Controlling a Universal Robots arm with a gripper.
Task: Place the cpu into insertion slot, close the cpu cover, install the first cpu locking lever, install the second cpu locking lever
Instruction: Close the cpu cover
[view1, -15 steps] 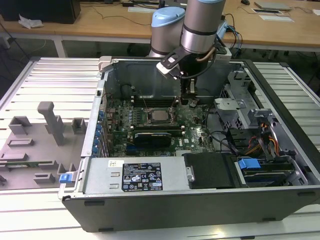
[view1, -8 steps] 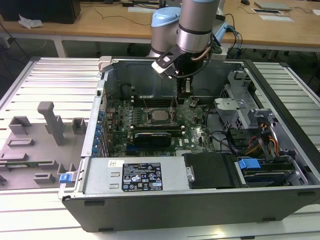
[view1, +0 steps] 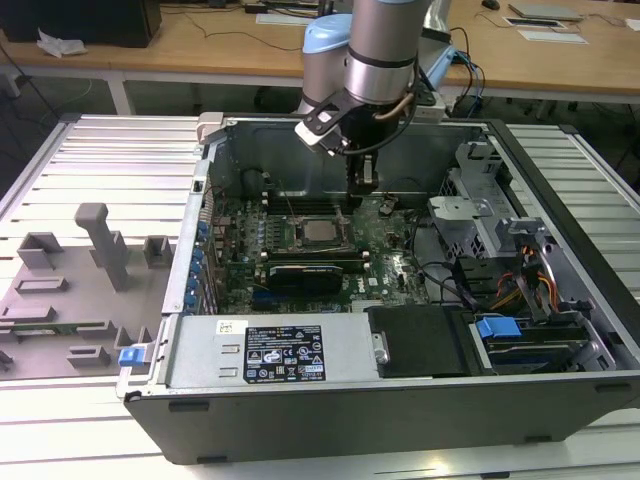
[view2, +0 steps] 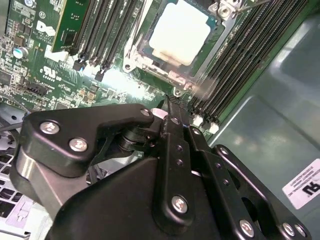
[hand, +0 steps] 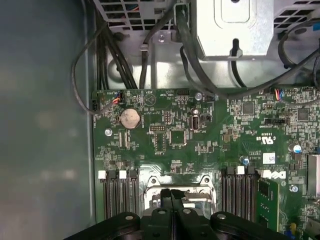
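Note:
The cpu (view1: 318, 232) lies flat in the insertion slot (view1: 297, 240) on the green board inside the open computer case. In the second wrist view its pale silvery top (view2: 181, 32) shows through the window of the cpu cover (view2: 170, 76), which lies down around it. A thin metal lever (view2: 244, 5) runs past one corner of the socket. My gripper (view1: 361, 203) hangs just above the board beside the socket, toward the exterior view's right. Its black fingers (view2: 170, 102) are shut with nothing between them. In the first wrist view the gripper (hand: 172, 194) sits over the socket's edge.
Memory slots (view2: 240, 55) flank the socket. A black graphics card (view1: 310, 272) lies close in front of it, then the power supply (view1: 270, 355). Drive cage (view1: 480, 215) and cables stand at the exterior view's right. Grey fixtures (view1: 105, 245) sit outside the case.

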